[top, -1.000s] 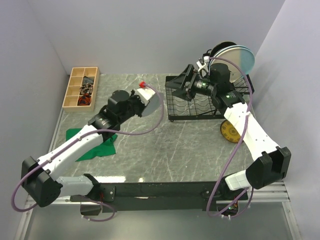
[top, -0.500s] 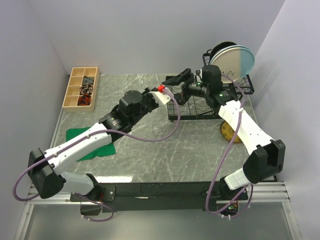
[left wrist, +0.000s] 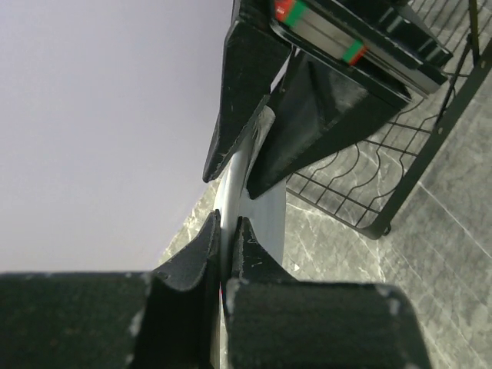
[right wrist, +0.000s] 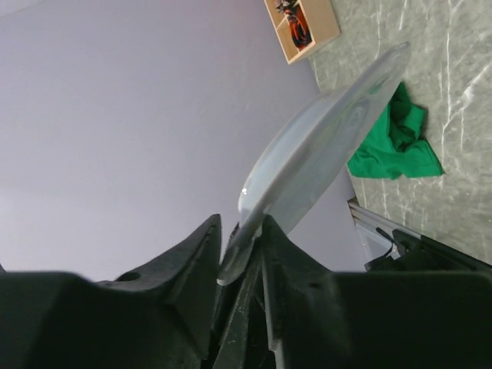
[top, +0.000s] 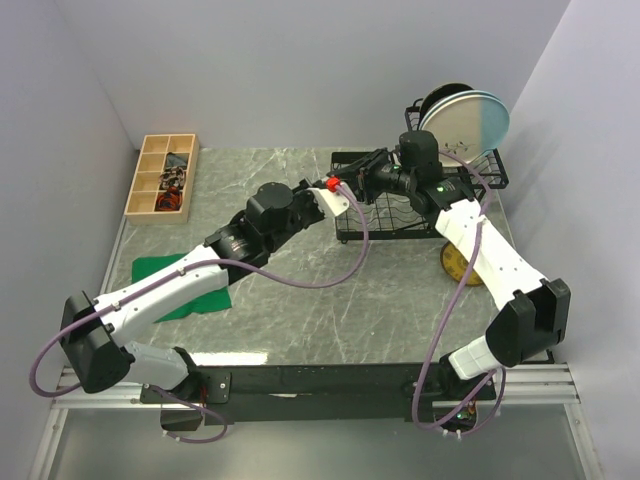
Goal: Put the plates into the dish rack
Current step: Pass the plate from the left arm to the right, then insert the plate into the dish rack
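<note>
1. Plates first, nearest me: a yellow patterned round plate (top: 458, 262) sits on the grey marble table (top: 300, 290) by the rack's near right corner, partly behind my right arm.
2. Farther in, just left of the rack, my left gripper pinches one pale translucent round plate (right wrist: 323, 146), held edge-up off the table. My left gripper (left wrist: 227, 221) is clamped narrow on one part of the rim, and my right gripper (right wrist: 238, 227) is still closing on another.
3. I judge this a hand-over. The right grip should be firm before the left lets go. The left should then back straight off along the plate's plane, without twisting.
4. Beyond, the black wire dish rack (top: 400, 215) shows bare lower slots. I should keep the plate upright and line its edge with one slot.
5. Farthest, upright plates (top: 470, 115) stand at the rack's far right end.
</note>
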`<state>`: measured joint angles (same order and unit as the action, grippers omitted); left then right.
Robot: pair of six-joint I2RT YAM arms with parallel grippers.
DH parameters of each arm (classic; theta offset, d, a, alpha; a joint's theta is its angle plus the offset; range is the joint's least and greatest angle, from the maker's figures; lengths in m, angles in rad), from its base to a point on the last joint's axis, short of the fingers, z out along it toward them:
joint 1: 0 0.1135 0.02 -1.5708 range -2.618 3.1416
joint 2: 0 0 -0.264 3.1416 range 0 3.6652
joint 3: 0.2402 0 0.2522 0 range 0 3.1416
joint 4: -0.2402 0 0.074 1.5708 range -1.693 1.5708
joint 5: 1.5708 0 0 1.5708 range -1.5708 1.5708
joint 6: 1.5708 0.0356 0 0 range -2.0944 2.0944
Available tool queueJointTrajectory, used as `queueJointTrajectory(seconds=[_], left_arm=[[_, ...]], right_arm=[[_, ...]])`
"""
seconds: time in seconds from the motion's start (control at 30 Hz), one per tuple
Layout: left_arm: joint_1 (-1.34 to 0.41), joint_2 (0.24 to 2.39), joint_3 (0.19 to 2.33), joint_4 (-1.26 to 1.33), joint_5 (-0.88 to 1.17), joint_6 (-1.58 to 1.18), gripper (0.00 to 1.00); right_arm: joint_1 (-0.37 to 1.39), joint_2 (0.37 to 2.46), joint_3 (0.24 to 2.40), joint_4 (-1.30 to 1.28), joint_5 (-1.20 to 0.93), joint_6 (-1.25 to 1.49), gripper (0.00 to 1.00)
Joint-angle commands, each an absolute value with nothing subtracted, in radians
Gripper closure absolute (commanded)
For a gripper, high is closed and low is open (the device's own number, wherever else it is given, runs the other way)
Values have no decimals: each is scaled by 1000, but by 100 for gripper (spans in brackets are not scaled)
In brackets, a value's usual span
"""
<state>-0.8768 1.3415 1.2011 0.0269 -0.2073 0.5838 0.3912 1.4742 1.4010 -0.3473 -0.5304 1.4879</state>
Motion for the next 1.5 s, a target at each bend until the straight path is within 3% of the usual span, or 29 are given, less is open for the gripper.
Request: queueJointTrajectory(seconds=[0.0,0.17,0.27,0.3,0.4,0.6,0.83,1.03,1.27,1.47], left_arm=[[-888,1305,1273,120,-164,603,99],[-896,1302,1284,89,-133,591,99],[-897,1293,1279,98,-138,560,66],[-897,1279,1270,112,-138,540,49],[-899,1243,1247,120,-121,484,20],[-897,1140,1198,97,-81,367,1],[-865,1011,1114,37,-146,213,0],[-805,962,1002,103,-161,111,1],[-732,945,916,175,-129,54,1],[-670,959,893,209,-72,26,1]], right_arm=[[396,1428,1394,-371,-486,1483,69],[394,1425,1401,-347,-486,1493,100],[391,1407,1399,-334,-485,1480,100],[388,1401,1397,-331,-485,1470,100],[374,1361,1376,-307,-482,1441,100],[310,1246,1302,-243,-483,1329,100],[278,1048,1244,-144,-445,1112,100],[243,1000,1354,-208,-338,891,100],[69,1011,1492,-449,-269,893,100],[22,1029,1615,-757,-68,1037,100]])
